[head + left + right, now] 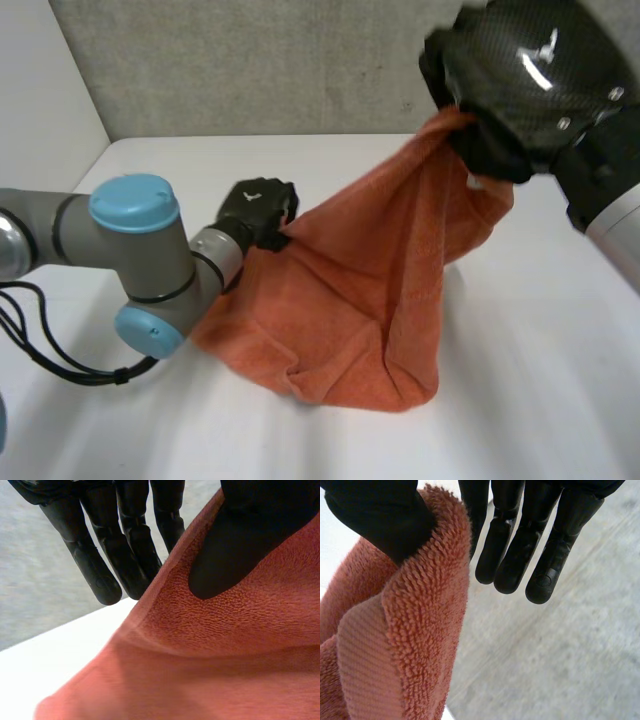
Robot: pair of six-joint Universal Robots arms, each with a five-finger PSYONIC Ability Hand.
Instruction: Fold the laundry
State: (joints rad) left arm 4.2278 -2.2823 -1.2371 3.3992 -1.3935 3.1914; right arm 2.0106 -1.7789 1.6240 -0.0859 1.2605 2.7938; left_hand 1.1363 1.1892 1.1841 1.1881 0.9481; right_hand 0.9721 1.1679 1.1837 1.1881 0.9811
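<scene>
Orange towel [370, 300], white table [540, 400], grey wall [250, 70], left hand [262, 208] and right hand [520, 80] fingers [510, 555] pinching it

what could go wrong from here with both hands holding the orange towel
The right hand pinches the towel only near its edge, under the thumb, so the towel might slip free while raised this high. The left hand holds another edge much lower, near the table. The towel's bottom lies bunched there, so a fold may come out creased or uneven.
</scene>
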